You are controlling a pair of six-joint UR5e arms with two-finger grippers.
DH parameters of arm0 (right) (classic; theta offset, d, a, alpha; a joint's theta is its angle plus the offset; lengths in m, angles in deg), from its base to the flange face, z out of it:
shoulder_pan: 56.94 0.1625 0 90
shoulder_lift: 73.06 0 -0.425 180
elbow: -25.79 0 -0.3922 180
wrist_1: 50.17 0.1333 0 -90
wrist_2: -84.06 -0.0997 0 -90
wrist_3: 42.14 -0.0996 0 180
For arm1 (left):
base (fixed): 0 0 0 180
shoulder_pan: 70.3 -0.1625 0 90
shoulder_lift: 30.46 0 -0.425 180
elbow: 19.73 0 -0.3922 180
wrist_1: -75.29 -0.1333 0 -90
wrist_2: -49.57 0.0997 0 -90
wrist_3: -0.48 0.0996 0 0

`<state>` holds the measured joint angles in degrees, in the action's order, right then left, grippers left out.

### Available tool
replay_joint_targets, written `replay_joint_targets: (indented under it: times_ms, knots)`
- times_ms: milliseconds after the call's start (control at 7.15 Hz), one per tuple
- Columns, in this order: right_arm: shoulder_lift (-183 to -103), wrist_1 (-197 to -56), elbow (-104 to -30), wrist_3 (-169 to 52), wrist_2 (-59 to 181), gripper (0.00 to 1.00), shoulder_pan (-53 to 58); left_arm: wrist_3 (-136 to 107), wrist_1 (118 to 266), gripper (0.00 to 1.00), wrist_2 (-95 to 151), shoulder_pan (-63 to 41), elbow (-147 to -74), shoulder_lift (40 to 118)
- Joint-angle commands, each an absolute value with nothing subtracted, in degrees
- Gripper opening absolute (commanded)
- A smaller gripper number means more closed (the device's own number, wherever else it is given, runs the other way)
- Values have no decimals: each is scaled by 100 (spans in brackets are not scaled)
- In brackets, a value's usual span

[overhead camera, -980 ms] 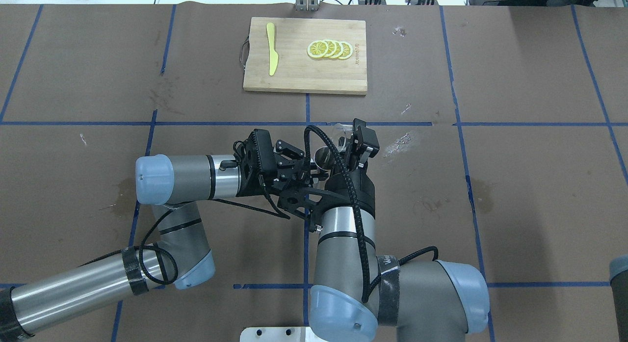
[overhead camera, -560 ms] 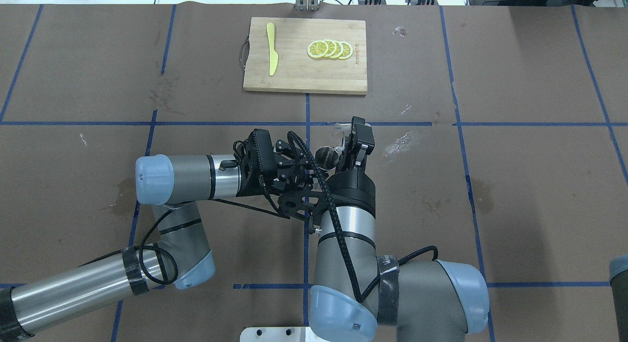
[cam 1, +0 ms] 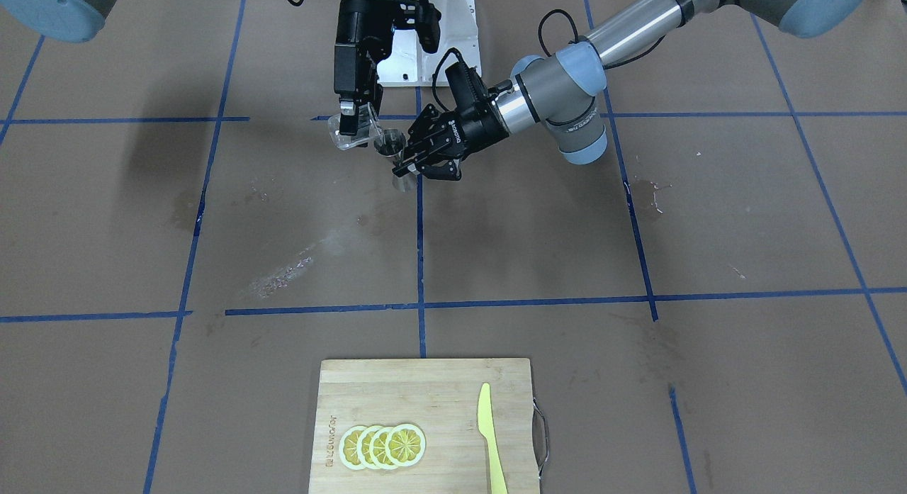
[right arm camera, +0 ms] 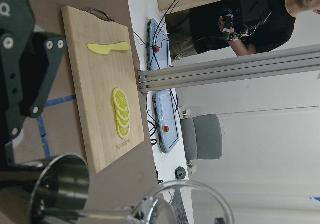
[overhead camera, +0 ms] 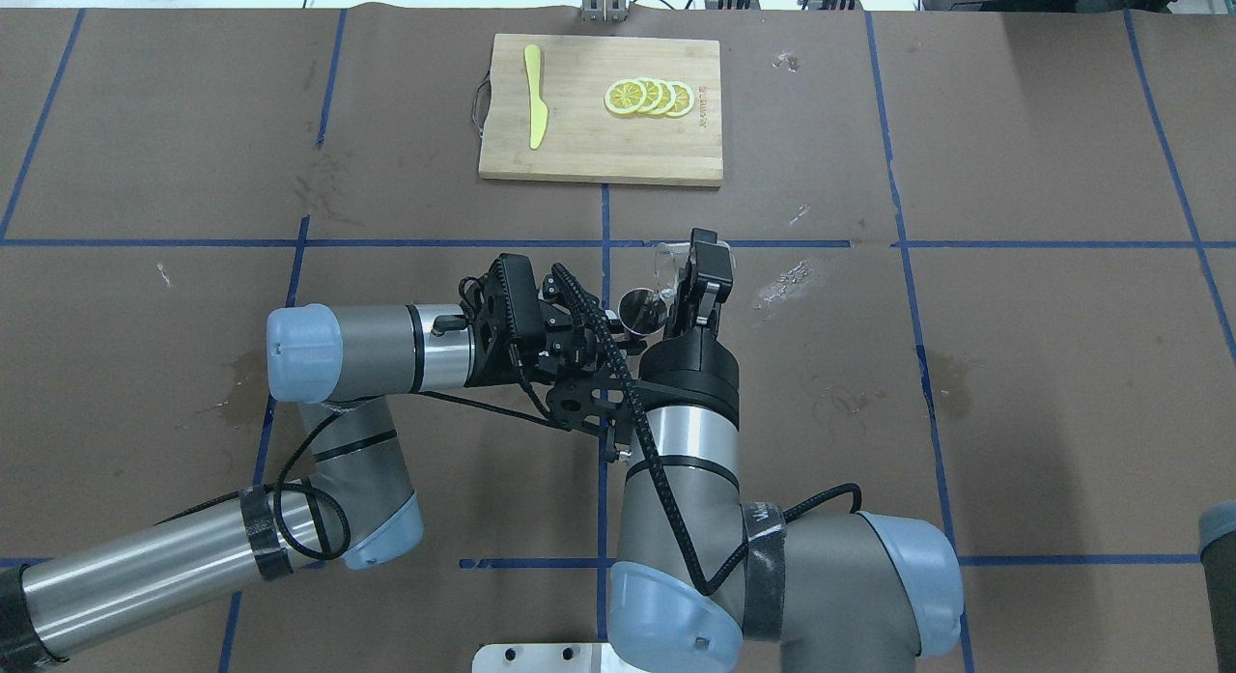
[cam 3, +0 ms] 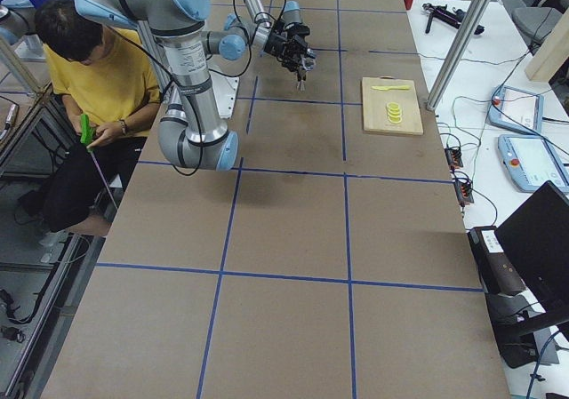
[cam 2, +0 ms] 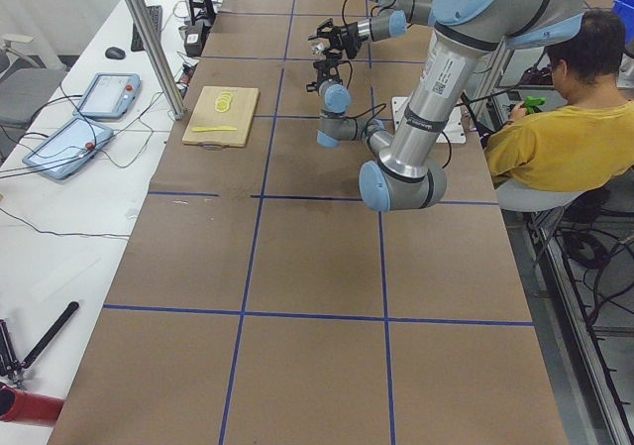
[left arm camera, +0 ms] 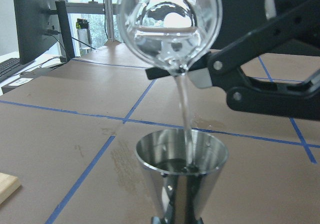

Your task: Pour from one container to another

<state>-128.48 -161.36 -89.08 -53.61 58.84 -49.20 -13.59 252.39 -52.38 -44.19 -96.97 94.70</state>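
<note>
Glass cup (cam 1: 348,135) tipped in right tool (cam 1: 353,120), jigger (cam 1: 389,145) clamped in left tool (cam 1: 405,165)

Silver arms (overhead camera: 145,572), pale-blue joint caps (overhead camera: 304,352), black cables (overhead camera: 673,514)

glass cup (left arm camera: 169,29): totally clear, see-through
jigger (left arm camera: 181,184): shiny silver steel, mirror-ish
table (overhead camera: 1014,364): brown, gridded off with blue tape lines
cutting board (overhead camera: 589,142): pale bamboo tan
knife (overhead camera: 534,96): light yellow-green
lemon slices (overhead camera: 649,97): yellow rinds, paler segmented middles
arms (overhead camera: 719,461): silver tubes, capped in baby blue
</note>
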Motion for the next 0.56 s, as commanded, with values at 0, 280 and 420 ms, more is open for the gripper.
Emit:
replay_joint_targets:
  times_ms: [0,280,420]
  knots:
    - [-12843,-16136,-8908,-5304,5918,0,-4929,-1359,25239,0,-5238,-4419,-9699,9470]
    - [-12835,-16136,-8908,-5146,5953,0,-4920,-1359,25239,0,-5238,-4419,-9707,9470]
    - [-12852,-16144,-8900,-5111,5997,0,-4920,-1359,25239,0,-5238,-4419,-9707,9470]
